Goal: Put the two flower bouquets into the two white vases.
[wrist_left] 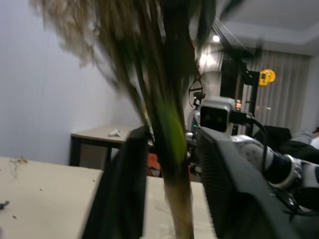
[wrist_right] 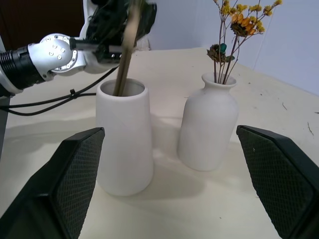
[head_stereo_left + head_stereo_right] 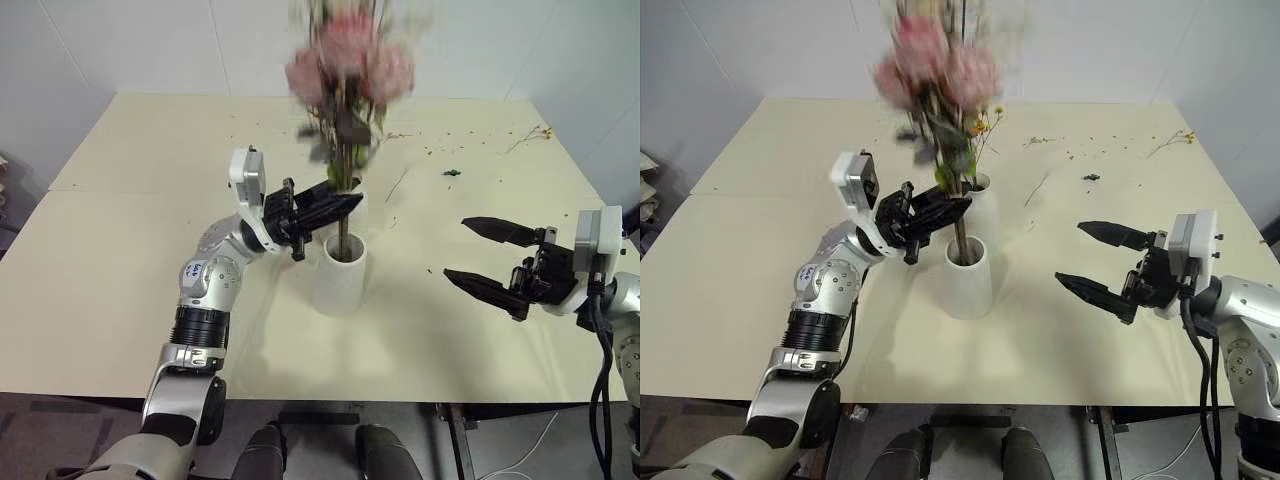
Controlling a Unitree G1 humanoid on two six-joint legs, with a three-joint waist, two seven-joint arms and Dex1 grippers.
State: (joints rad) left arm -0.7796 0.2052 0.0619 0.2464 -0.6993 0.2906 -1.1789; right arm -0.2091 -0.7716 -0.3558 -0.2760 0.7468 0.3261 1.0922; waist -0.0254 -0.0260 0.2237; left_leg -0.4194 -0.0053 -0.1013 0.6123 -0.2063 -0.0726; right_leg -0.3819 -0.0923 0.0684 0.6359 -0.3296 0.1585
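The bunch of pink roses stands upright, its stems reaching down into the wide mouth of the tapered white vase. My left gripper is just above that vase's rim. Its fingers stand on either side of the stems with narrow gaps, open. Right behind it, the rounded narrow-necked vase holds the thin yellow-orange sprig. My right gripper hovers to the right of both vases, open wide and empty, pointing toward them.
Both vases stand mid-table on the cream table. Loose twigs and dark crumbs are scattered over the far right of the tabletop. A thin twig lies just right of the vases.
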